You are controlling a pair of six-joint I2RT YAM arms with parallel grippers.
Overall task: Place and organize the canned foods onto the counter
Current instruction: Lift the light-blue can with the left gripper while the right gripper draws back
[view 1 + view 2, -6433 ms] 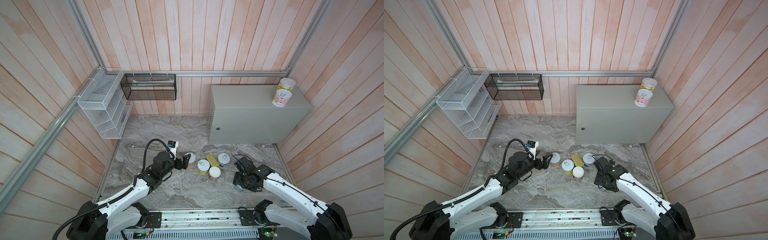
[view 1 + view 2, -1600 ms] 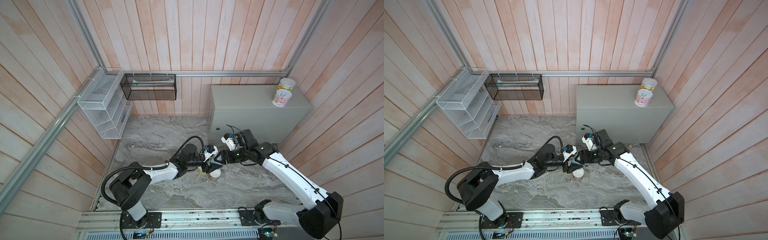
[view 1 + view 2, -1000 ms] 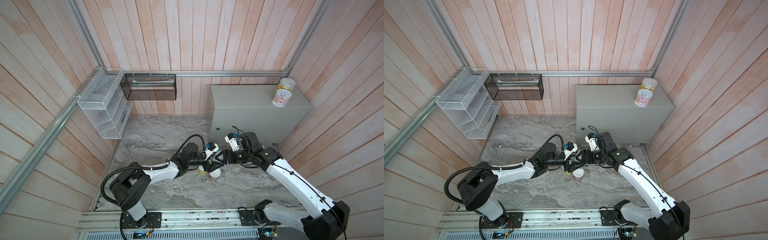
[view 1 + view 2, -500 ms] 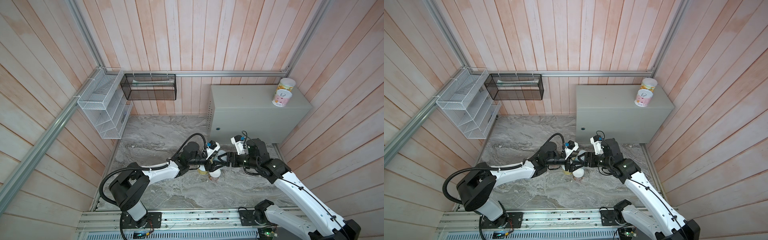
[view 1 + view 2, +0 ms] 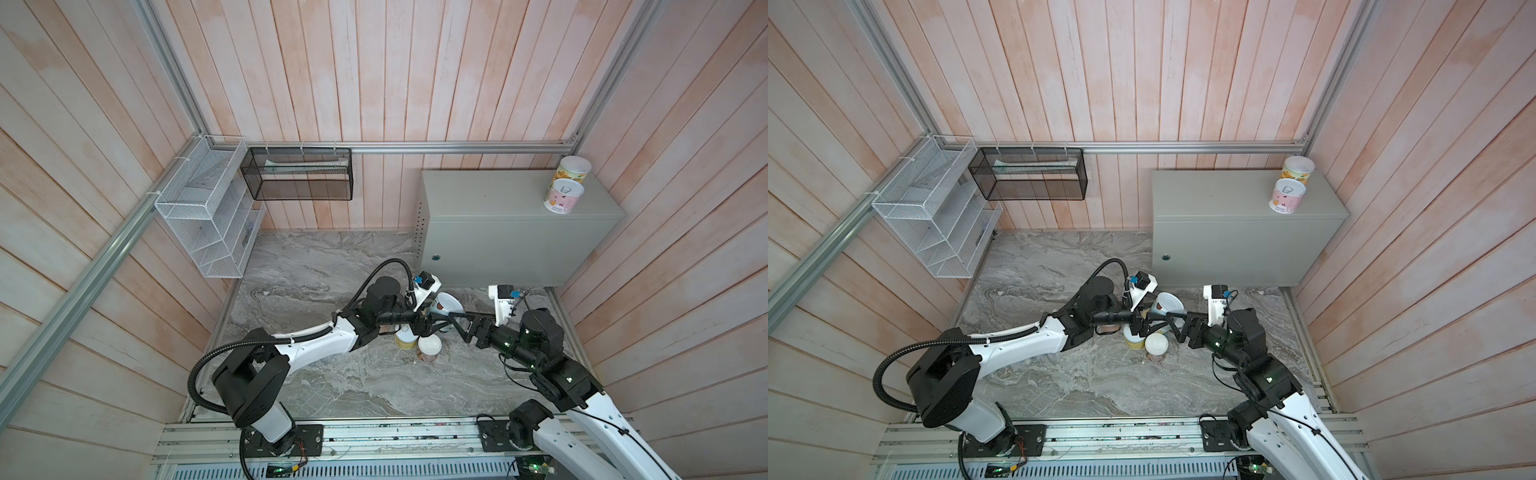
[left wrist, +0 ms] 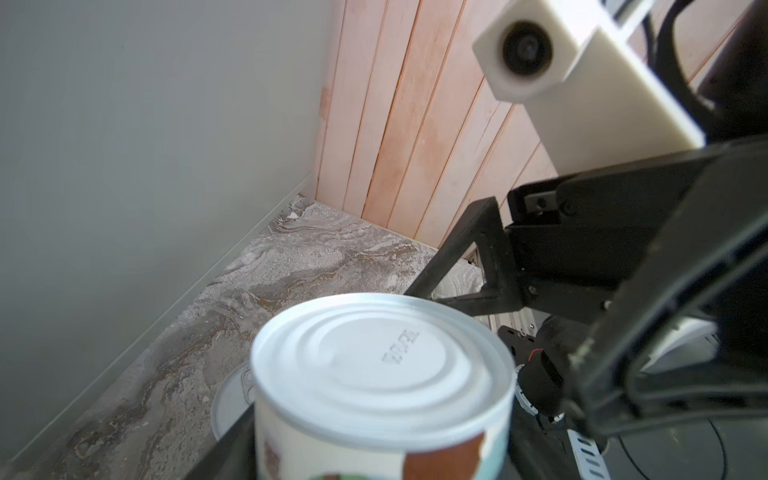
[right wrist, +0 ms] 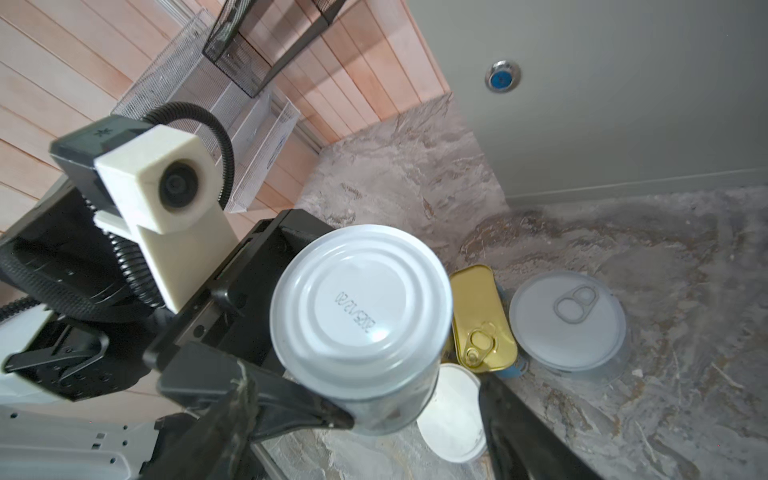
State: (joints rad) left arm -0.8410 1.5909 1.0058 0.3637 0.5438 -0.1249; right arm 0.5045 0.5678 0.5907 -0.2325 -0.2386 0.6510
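A round can (image 5: 448, 302) with a white ribbed end and a pastel label hangs tilted above the slab, and my left gripper (image 5: 432, 320) is shut on it. The left wrist view shows the can (image 6: 382, 365) close up, with a dark finger on each side of its body. My right gripper (image 7: 374, 419) is open, its fingers (image 7: 515, 411) standing either side of the same can (image 7: 359, 307). In both top views the two grippers meet head-on at the can. Two cans, one yellow (image 5: 573, 168) and one pink (image 5: 563, 199), stand on the counter (image 5: 498, 195).
On the marbled slab (image 5: 332, 374) below the grippers lie a gold-topped rectangular tin (image 7: 482, 320), a pull-tab tin (image 7: 567, 320) and a white-topped can (image 7: 451, 411). A white wire basket (image 5: 208, 212) and a black mesh basket (image 5: 299, 174) hang on the wooden walls.
My right arm has risen and moved in from the front right, its fingers have stayed by the can and its jaws have spread wider. The left gripper has moved across and shut on the can.
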